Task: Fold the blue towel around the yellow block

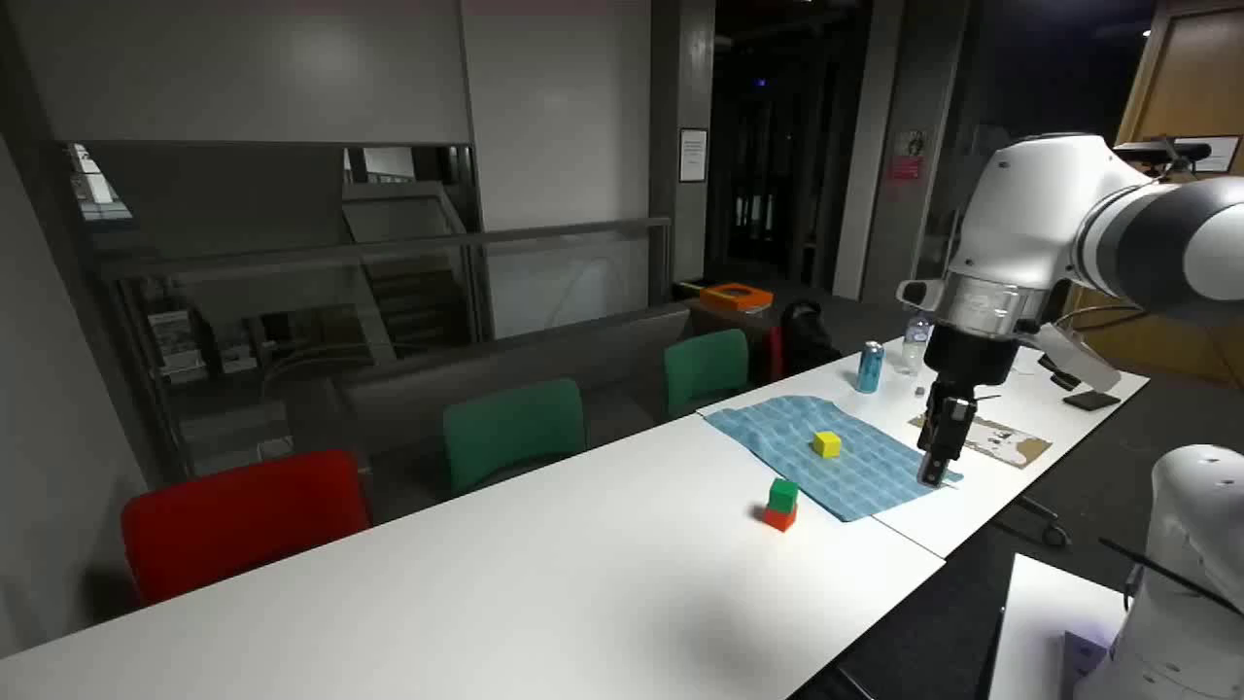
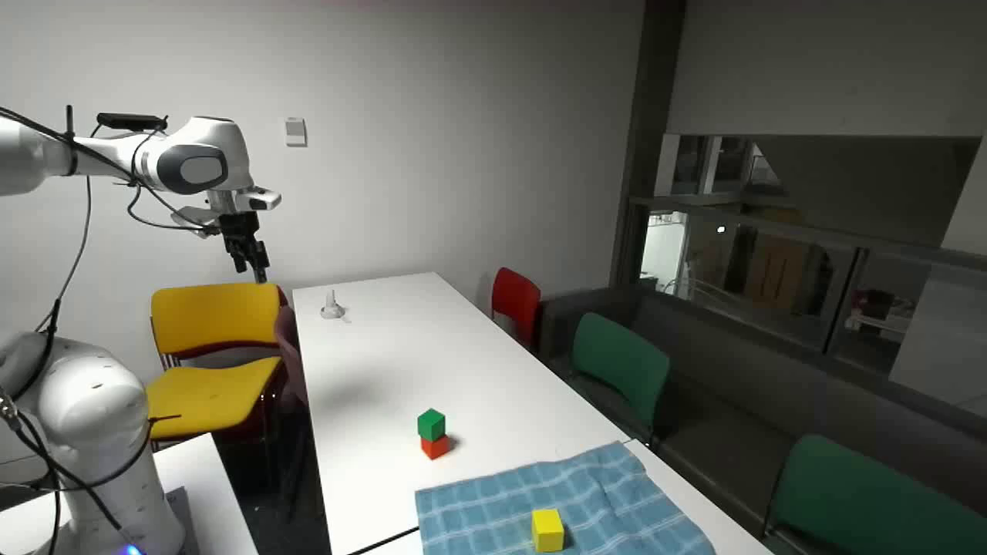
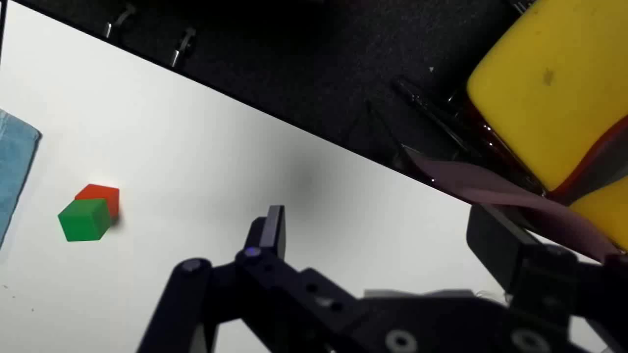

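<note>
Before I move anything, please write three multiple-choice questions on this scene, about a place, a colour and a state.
1. Where is the yellow block, relative to the blue towel?
A) under it
B) on it
C) beside it

2. What colour is the upper block, on the red block?
A) green
B) yellow
C) blue

3. How does the gripper stand?
A) shut, empty
B) shut on a block
C) open, empty

1 B: both exterior views show it resting there.
2 A: all three views show green faces.
3 C: in the wrist view its jaws stand wide apart, holding nothing.
</note>
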Available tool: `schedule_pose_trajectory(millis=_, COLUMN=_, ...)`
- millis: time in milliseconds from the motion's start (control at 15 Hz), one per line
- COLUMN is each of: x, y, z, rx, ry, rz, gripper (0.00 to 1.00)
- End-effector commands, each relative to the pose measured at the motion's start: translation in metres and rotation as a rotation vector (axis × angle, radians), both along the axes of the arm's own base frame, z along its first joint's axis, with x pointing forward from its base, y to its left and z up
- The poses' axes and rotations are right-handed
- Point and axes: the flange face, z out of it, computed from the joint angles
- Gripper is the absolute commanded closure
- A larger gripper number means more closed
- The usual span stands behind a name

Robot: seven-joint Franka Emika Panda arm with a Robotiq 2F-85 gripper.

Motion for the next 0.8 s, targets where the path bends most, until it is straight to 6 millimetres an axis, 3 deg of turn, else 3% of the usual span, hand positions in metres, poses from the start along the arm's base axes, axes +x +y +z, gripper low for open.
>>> schedule_pose_trajectory(millis=0, x=0.000, y=0.000, z=0.001, rx=-0.001, ry=0.001, rz=0.000, gripper=0.00)
schedule_pose_trajectory(millis=267, x=0.012, y=0.007, z=0.005, rx=0.008, ry=-0.016, rz=0.013, gripper=0.00)
schedule_pose_trajectory(millis=467, x=0.023, y=0.001, z=0.002, rx=-0.017, ry=-0.029, rz=0.062, gripper=0.00)
schedule_pose_trajectory(millis=733, x=0.050, y=-0.031, z=-0.021, rx=-0.065, ry=-0.011, rz=0.170, gripper=0.00)
